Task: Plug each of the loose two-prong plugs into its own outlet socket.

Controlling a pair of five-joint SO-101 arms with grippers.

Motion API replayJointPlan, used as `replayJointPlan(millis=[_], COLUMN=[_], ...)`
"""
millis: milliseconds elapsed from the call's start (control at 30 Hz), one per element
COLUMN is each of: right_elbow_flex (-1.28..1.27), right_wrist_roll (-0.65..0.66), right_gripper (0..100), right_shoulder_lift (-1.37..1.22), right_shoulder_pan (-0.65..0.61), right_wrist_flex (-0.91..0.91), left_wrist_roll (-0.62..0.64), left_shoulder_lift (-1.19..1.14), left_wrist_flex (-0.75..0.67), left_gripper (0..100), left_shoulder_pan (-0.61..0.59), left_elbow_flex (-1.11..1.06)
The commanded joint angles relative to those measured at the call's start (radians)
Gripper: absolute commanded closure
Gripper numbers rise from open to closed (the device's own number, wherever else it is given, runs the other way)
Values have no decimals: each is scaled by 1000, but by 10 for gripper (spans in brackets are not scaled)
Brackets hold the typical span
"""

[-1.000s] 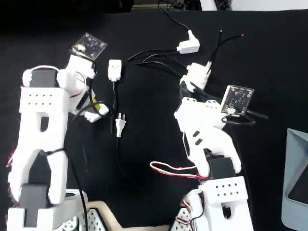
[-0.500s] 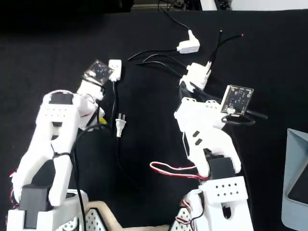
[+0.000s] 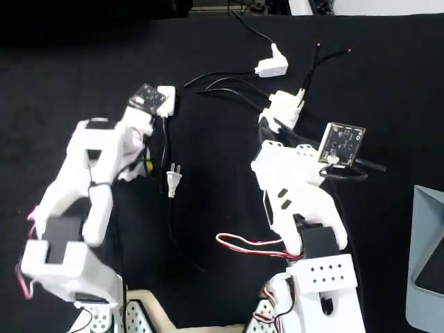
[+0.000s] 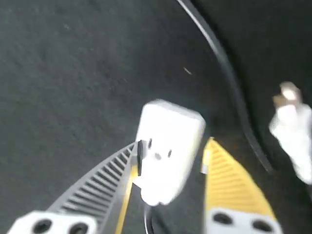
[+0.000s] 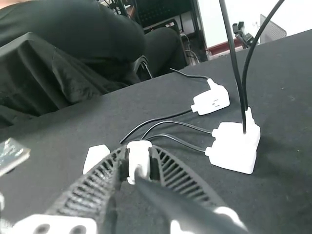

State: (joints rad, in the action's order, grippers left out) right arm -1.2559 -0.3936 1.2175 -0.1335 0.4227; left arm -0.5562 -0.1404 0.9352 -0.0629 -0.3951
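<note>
In the left wrist view my left gripper (image 4: 168, 161) is closing on a white outlet socket (image 4: 168, 146), with the grey ribbed finger (image 4: 97, 185) on one side and the yellow finger (image 4: 229, 180) on the other. A loose two-prong plug (image 4: 292, 126) lies close beside it; the high view shows this plug (image 3: 173, 179) on its black cord just right of the left arm (image 3: 97, 173). My right gripper (image 5: 139, 163) is shut on a small white plug (image 5: 138, 157). In the high view the right gripper (image 3: 268, 126) sits by a white socket block (image 3: 284, 107).
A second white socket (image 3: 166, 100) lies partly under the left wrist camera. Another socket (image 3: 272, 66) with a cord lies at the back. Black cables run between them across the black cloth. A grey bin (image 3: 427, 257) stands at the right edge.
The left arm has come down to the table, bringing its gripper beside the loose plug. The right arm has kept still.
</note>
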Motion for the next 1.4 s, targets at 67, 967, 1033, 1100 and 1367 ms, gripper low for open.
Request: replayJointPlan(millis=[67,967,1033,1100,1367], right_elbow_flex=[4,4,4,4,4], right_wrist_roll=[-6,-5,-5,-5,-5], right_gripper=[985,985,985,985,985], right_shoulder_lift=[13,13,13,13,13], right_shoulder_pan=[-11,-11,-11,-11,-11], right_wrist_flex=[-25,-25,-25,-25,-25], left_wrist_roll=[-2,-48,-40,-5,81], left_shoulder_lift=[-184,-229,-229,-235,-239], left_wrist_flex=[92,391,390,388,296], left_gripper=[812,902,897,868,711], left_shoulder_pan=[-74,1,16,15,-105], left_elbow_flex=[275,367,349,344,435])
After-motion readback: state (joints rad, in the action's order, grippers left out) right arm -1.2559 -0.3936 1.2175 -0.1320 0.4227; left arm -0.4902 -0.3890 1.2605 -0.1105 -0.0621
